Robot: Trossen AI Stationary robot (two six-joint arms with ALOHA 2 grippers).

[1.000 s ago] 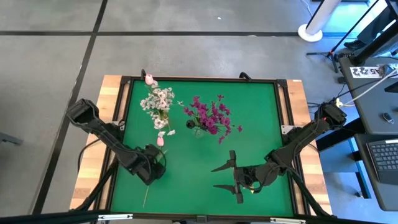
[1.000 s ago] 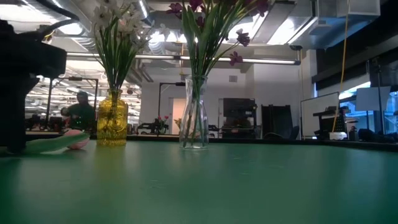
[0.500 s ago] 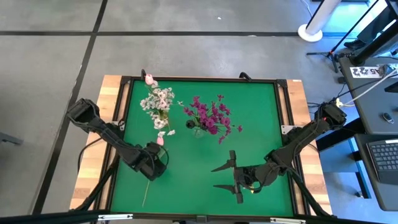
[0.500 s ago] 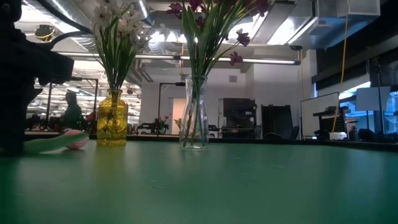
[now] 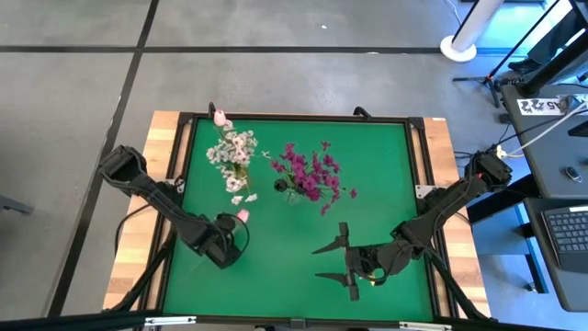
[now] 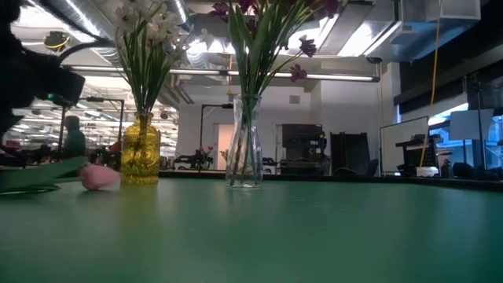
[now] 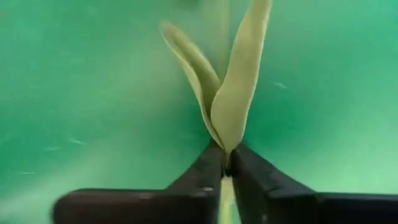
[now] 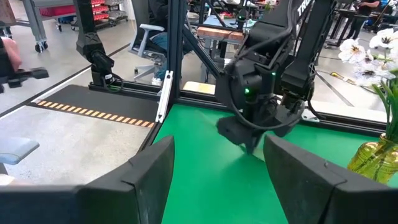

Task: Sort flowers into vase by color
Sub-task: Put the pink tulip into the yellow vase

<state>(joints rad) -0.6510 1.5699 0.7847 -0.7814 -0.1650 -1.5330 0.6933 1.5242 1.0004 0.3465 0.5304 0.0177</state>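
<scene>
My left claw [image 7: 226, 163] is pinched tight on the thin green stem of the pink tulip [image 5: 242, 216]. I grab high on the stem, right under the leaves [image 7: 219, 81], so the soft bud does not get squashed. The leaves stick out just past my fingertips [image 7: 208, 167]. The pink bud [image 6: 100, 178] is a bit farther out from the claw, close to the green table top [image 5: 386, 165]; I cannot tell if it touches the table.

Just past the bud stands the yellow vase [image 6: 141, 151] with the white flowers [image 5: 233, 147]. I think this pale tulip belongs there, so it is good that the vase is close to the claw. The bud should go up high and the stem down into the neck.

A little farther off is the clear vase [image 6: 245, 141] with the purple flowers [image 5: 310, 171]. Those already stand together.

My right claw [image 5: 333, 261] is well apart from all of this. Its fingers are spread wide and hold nothing. It waits there so it does not bump the left arm.
</scene>
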